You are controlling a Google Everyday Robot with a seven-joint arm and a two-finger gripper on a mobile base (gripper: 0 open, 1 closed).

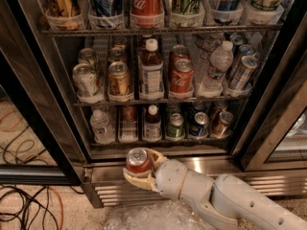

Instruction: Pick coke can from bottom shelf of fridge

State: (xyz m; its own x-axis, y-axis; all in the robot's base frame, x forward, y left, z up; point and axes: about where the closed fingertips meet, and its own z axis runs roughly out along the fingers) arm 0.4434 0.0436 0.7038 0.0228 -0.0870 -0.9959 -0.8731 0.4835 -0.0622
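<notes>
At far left we see cables (19, 210) on the floor beside the fridge (43, 109) and its dark frame. On the bottom shelf (163, 140), the leftmost lane carries a clear bottle (100, 126). The next lane is bare at the front, with a red can (128, 113) far back. Then come a brown bottle (152, 123), a green can (175, 126), a blue can (199, 124) and a bronze can (222, 123), each in its own lane.

The coke can (139, 160) is off that shelf. It sits below and in front of it, over the top edge of the steel base panel (268, 178), roughly under the bare-fronted lane. It is roughly upright, and its silver top and pull tab face us. The hand (140, 169) is clenched round it, with tan fingers (154, 155) on either side. The white arm (230, 200) runs from the hand down to the lower right. Crinkled plastic wrap (148, 217) lies on the floor beneath the arm.
</notes>
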